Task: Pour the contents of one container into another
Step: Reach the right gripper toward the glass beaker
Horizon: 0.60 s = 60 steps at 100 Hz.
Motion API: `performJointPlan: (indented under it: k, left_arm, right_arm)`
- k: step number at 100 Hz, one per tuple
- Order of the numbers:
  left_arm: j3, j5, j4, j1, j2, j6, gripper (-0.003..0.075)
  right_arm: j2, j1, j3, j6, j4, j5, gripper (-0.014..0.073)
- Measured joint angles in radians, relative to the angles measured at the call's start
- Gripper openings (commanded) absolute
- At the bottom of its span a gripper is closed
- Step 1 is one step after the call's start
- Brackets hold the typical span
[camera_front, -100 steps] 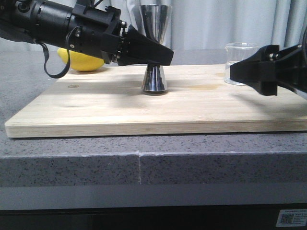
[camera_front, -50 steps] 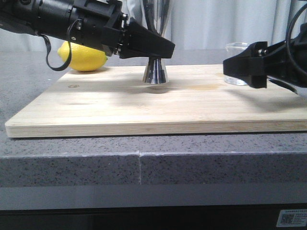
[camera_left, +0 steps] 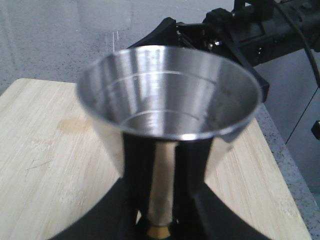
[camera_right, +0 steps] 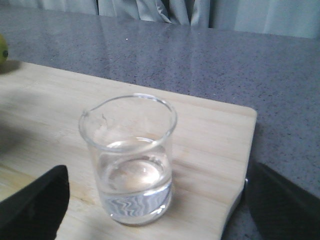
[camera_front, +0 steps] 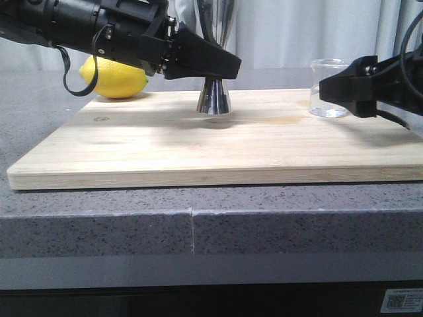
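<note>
Front view / left gripper (camera_front: 228,66): you have the black fingers clamped on the waist of the tall shiny steel hourglass jigger (camera_front: 213,100). Its base hangs just above the pale wooden cutting board (camera_front: 198,142), not touching, with a shadow under it.
Front view / jigger attitude: roughly upright; upper cone runs out of frame at the top.
Front view / right gripper (camera_front: 320,92): held low over the board's far right part, pointing at the small clear glass beaker (camera_front: 327,89). The beaker stands on the board just past the fingertips. You can't tell finger spread from here.
Front view / other: yellow lemon (camera_front: 114,78) on the board's back left corner, behind the left arm.
Left wrist view / jigger (camera_left: 167,107): open steel cup sits right above the fingers; thin gold band (camera_left: 160,231) at the waist is pinched between them. Inside of the cup looks dry, but glare makes it hard to say.
Left wrist view / beyond: the right arm (camera_left: 260,32) is on the far side of the cup.
Right wrist view / beaker (camera_right: 130,157): upright on the board, clear liquid in the lower part, pouring lip turned aside.
Right wrist view / right fingers (camera_right: 35,200): spread wide, one each side of the beaker, both apart from the glass. Nothing grasped.
</note>
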Motion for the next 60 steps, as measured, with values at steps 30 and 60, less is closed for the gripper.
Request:
performJointPlan:
  k: [30, 60]
  left_arm:
    - [0.000, 0.000, 0.000, 0.000, 0.000, 0.000, 0.0115]
    - [0.000, 0.000, 0.001, 0.000, 0.000, 0.000, 0.0115]
  right_arm:
    - [0.045, 0.000, -0.038, 0.004, -0.016, -0.002, 0.0646]
    - [0.048, 0.000, -0.054, 0.004, -0.039, -0.002, 0.0547]
